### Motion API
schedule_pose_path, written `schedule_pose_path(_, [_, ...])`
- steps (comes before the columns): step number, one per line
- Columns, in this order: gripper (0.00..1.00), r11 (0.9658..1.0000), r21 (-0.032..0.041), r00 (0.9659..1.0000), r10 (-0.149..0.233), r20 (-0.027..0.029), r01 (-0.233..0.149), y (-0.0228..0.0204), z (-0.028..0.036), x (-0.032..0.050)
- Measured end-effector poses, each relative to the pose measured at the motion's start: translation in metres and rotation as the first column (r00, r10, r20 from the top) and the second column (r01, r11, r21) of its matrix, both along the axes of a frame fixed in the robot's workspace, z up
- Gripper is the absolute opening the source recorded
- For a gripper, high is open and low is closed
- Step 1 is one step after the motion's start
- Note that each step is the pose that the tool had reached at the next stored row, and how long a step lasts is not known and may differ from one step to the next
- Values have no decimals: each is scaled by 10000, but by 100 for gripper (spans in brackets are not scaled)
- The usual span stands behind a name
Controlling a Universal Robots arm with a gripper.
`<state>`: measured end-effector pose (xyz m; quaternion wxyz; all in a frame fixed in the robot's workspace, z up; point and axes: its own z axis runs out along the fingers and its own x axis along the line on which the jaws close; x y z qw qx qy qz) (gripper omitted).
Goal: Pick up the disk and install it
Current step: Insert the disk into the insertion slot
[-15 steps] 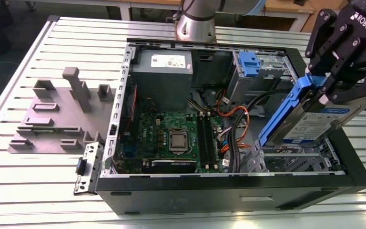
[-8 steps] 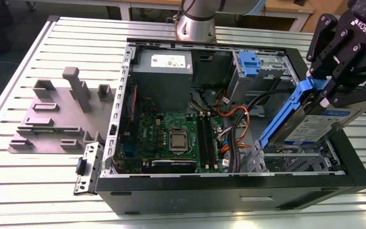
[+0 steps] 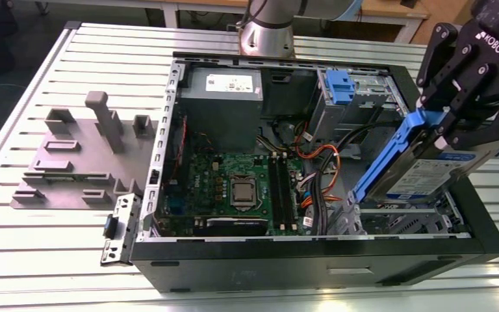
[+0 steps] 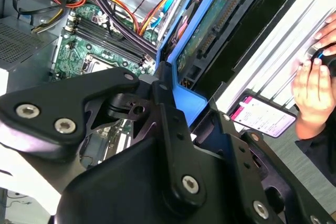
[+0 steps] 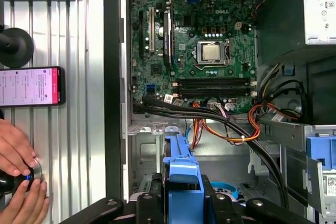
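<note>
The disk [image 3: 423,174], a silver drive with a white-and-blue label in a blue plastic bracket [image 3: 405,140], hangs tilted over the open computer case [image 3: 319,257], at the exterior view's right. It is held edge-down above the metal drive bay [image 3: 405,218]. My black gripper [image 3: 459,142] is shut on its upper end. In the first wrist view the blue bracket [image 5: 181,174] sits between the fingers above the bay. In the second wrist view the disk's green underside [image 4: 210,30] faces the camera, with one finger [image 4: 168,114] lying along the bracket.
Inside the case are the motherboard [image 3: 232,185], a grey power-supply box [image 3: 223,91], orange and black cables [image 3: 319,156] and a small blue clip [image 3: 340,88]. A grey fixture plate [image 3: 76,156] lies beside it on the slatted table [image 3: 41,260]. A person's hands [image 5: 18,182] and a phone [image 5: 31,86] are beside the case.
</note>
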<state>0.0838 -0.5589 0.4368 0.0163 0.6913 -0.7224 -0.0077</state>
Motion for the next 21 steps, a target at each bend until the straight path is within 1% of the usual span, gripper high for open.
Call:
schedule_pose_path(9, [36,10000,1,10000,0,0,0,-8,-33,0])
schedule_pose_path(18, [36,10000,0,10000,0,0,0,-10,-36,0])
schedule_pose_path(20, [37,10000,2,10000,0,4,0,-11,-62,0])
schedule_pose_path(21, [44,10000,2,10000,1,7,-1,-11,-80,0])
